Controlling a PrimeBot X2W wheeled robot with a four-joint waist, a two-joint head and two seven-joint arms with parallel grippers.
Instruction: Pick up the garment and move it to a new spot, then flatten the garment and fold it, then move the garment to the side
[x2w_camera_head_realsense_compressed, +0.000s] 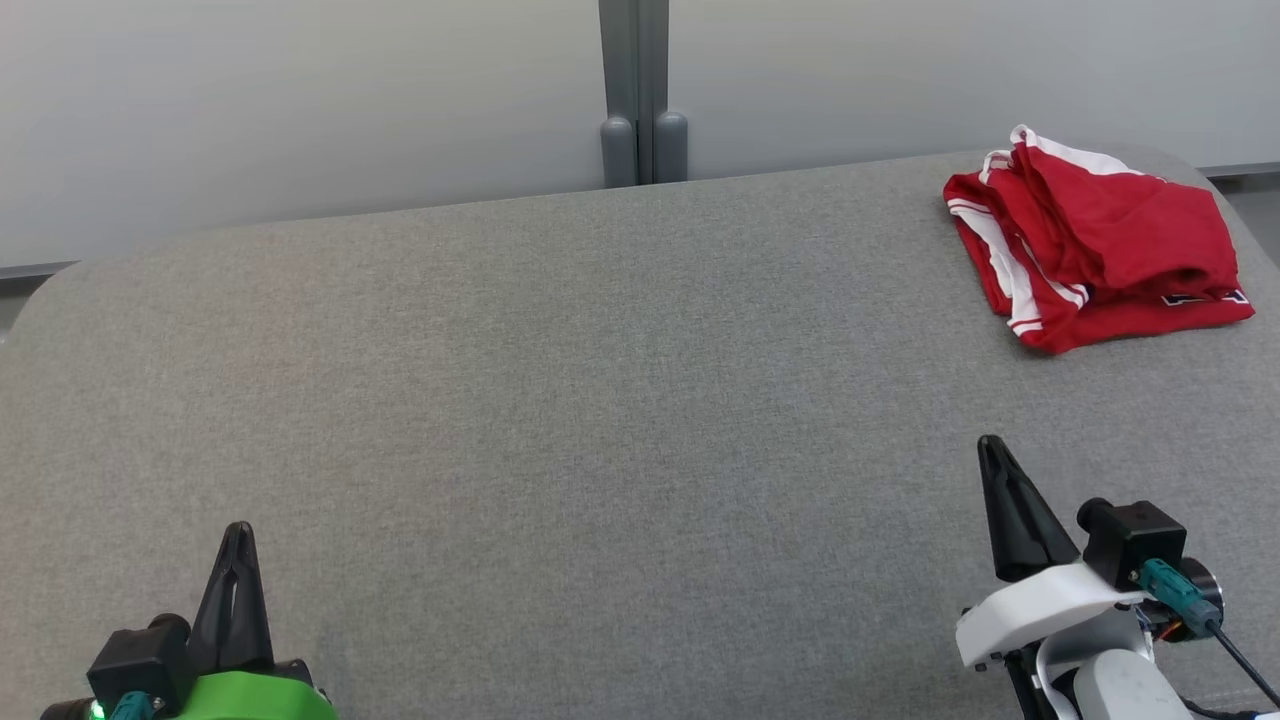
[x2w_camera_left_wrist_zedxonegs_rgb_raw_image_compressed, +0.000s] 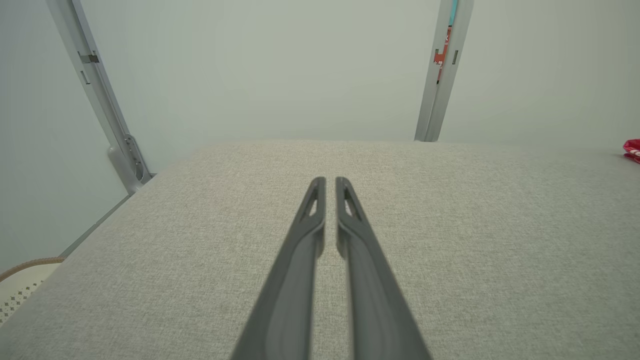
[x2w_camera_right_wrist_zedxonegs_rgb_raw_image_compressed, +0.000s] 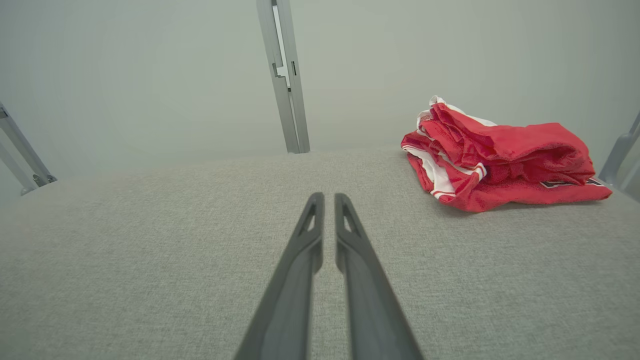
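1. L gripper (x2w_camera_head_realsense_compressed: 238, 530): near-left of the grey fabric surface (x2w_camera_head_realsense_compressed: 600, 400), on a green mount (x2w_camera_head_realsense_compressed: 250, 698). Fingers (x2w_camera_left_wrist_zedxonegs_rgb_raw_image_compressed: 300, 280) pressed together, only a thin slit down their length, tips almost meeting. Nothing pinched.
2. L tips sit over bare fabric. They don't touch it.
3. R gripper (x2w_camera_head_realsense_compressed: 990, 445): near-right, on a white mount (x2w_camera_head_realsense_compressed: 1040, 600). It reads as one dark wedge in head view. In the R wrist view there's the same thin slit and the fingers are pressed together. Empty, nothing between them.
4. Garment (x2w_camera_head_realsense_compressed: 1100, 250): red w/ white trim and a dark lettered strip on the near edge. It lies bunched, loosely folded over itself, at the far-right corner of the surface, close to the far and right edges.
5. Garment is well apart from both grippers, no contact. R gripper is the nearer one, w/ the garment ahead and to the right of its tips. From the L wrist view it's just a red sliver at the right edge.
6. Bkgd: pale wall (x2w_camera_head_realsense_compressed: 300, 100), w/ a grey upright post (x2w_camera_head_realsense_compressed: 640, 90) at the middle of the far edge.
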